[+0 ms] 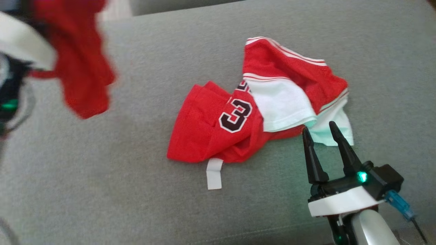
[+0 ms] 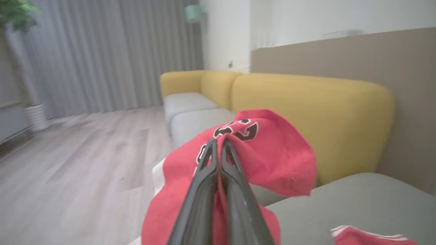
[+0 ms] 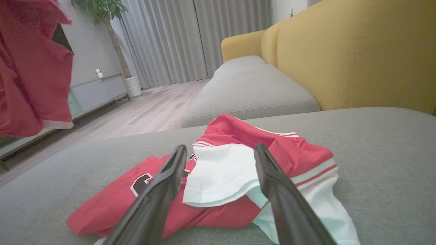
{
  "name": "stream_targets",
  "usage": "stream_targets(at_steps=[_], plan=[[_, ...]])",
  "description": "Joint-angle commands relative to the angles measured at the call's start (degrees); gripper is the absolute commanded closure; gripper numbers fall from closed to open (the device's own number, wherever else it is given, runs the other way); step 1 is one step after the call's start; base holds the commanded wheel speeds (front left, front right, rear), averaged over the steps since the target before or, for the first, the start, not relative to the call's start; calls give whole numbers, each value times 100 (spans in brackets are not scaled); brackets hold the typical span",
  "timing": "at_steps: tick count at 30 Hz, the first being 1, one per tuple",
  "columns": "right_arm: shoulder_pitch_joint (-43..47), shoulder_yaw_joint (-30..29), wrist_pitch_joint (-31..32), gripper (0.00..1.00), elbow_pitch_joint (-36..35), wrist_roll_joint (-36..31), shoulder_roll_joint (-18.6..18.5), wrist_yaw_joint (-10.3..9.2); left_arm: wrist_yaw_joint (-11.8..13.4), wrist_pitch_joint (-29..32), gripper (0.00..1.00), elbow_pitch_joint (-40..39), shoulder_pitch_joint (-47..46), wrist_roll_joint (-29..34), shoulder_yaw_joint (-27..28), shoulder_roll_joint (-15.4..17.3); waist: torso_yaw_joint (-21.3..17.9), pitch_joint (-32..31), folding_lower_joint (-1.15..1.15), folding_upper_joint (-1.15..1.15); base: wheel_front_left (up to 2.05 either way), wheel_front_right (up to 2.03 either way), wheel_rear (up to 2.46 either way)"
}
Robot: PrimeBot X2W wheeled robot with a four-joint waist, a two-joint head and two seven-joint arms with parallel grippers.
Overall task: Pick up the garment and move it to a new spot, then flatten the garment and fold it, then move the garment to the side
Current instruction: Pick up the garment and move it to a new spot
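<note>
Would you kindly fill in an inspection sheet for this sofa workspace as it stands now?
Surface: grey seat cushion, plain fabric.
Job's things: held red garment hangs off the cushion; red and white garment with a "3" lies crumpled on the cushion.
Clutter: nothing seen beyond a white label strip at the crumpled garment's near edge.
Claws: left claw shut on the held red garment; right claw open beside the crumpled garment's white part, contact cannot be told.
Cables: short blue lead at the right wrist.
Surroundings: yellow sofa back, grey curtains, wood floor, potted plant.
</note>
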Motion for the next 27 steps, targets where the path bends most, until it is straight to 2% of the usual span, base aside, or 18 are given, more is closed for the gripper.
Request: stream_targets(at_steps=[1,7,9,15,23,24,25,26,27], plan=[[-178,133,-62,0,-197,-63,-12,-4,80,5,100,103,-126,64,457,499,156,116,0,0,0,0,0],[-345,165,-62,0,-209,-131,-12,-4,214,-356,100,1541,104,176,1016,1137,257,387,0,0,0,0,0],[-395,163,-62,0,-191,-189,-12,-4,160,-615,100,2202,142,133,1187,1262,282,557,0,0,0,0,0],[-493,160,-62,0,-184,-292,-28,-4,169,-963,100,3388,59,170,1215,1209,324,882,0,0,0,0,0],[-570,165,-62,0,-176,-318,-85,-4,37,-1220,99,4471,-37,32,1123,770,342,1035,0,0,0,0,0],[-568,164,-62,0,-167,-319,-85,-4,-2,-1220,65,4586,-42,16,1090,704,348,1024,0,0,0,0,0],[-563,166,-62,0,-152,-320,-85,-4,-28,-1244,38,4690,-55,-4,1076,646,355,1001,0,0,0,0,0],[-557,170,-62,0,-135,-323,-84,-4,-35,-1284,0,4794,-81,-19,1076,605,363,973,0,0,0,0,0],[-550,176,-62,0,-121,-322,-83,-4,-47,-1344,0,4874,-113,-4,1057,579,372,938,0,0,0,0,0]])
